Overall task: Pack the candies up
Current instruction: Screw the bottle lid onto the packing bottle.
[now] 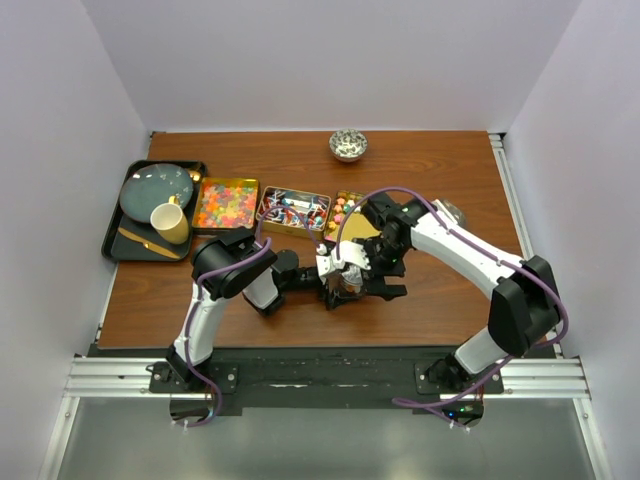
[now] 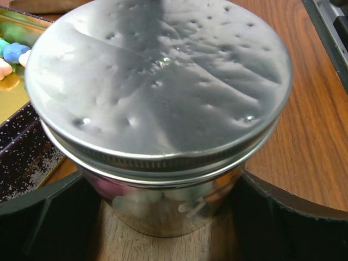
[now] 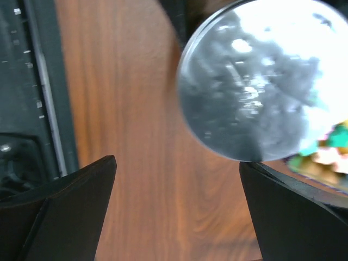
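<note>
2 end effectors (image 1: 345, 290) beside jarred candies (image 2: 163, 198)

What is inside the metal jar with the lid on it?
Through the jar's shiny wall only pale and pinkish candies show faintly. The dented lid covers the top, hiding the rest.

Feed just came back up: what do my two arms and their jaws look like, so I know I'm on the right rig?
Both arms have white link shells with black joint housings. A purple cable loops along the left arm and the right arm. Each sits on a black base bolted to a silver rail. The left gripper and right gripper end in matte black, wedge-shaped jaws.
</note>
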Available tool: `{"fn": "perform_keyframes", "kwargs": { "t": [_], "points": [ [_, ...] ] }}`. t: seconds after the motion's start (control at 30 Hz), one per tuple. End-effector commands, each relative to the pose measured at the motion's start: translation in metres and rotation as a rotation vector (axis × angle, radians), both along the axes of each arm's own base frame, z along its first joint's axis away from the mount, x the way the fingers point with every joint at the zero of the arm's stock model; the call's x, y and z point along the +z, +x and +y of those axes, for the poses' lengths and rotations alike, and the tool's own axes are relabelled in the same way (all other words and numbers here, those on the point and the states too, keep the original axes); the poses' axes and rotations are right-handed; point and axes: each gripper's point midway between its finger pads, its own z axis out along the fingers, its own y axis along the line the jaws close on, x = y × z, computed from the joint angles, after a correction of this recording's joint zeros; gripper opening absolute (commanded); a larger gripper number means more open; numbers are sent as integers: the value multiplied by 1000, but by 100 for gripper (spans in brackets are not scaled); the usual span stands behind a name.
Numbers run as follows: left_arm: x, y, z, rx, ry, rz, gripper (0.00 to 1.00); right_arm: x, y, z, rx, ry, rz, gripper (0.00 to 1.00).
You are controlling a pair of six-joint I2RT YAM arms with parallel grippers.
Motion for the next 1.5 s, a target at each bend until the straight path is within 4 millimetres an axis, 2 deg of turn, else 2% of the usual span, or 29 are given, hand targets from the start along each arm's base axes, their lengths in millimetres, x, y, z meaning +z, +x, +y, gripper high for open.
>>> {"fn": "perform_keyframes", "kwargs": {
  "t": [0.0, 0.13, 0.27, 0.4, 0.6, 0.83, 1.47],
  "points": [
    [-42, 6, 17, 69, 121, 101, 0, 17, -14, 6, -29, 52, 31, 98],
    [-42, 6, 18, 66, 123, 98, 0, 41, 16, 13, -104, 130, -40, 98],
    [-44, 4, 16, 56, 123, 102, 0, 64, 39, 41, -133, 223, -58, 99],
    [-44, 4, 16, 54, 125, 99, 0, 55, 51, 65, -141, 272, -29, 99],
    [-43, 3, 17, 51, 125, 100, 0, 40, 57, 71, -111, 245, -7, 99],
    [-43, 4, 16, 51, 122, 101, 0, 36, 53, 77, -108, 258, 28, 99],
    [-49, 12, 18, 77, 125, 143, 0, 29, 19, 51, -98, 203, 74, 99]
  ]
}}
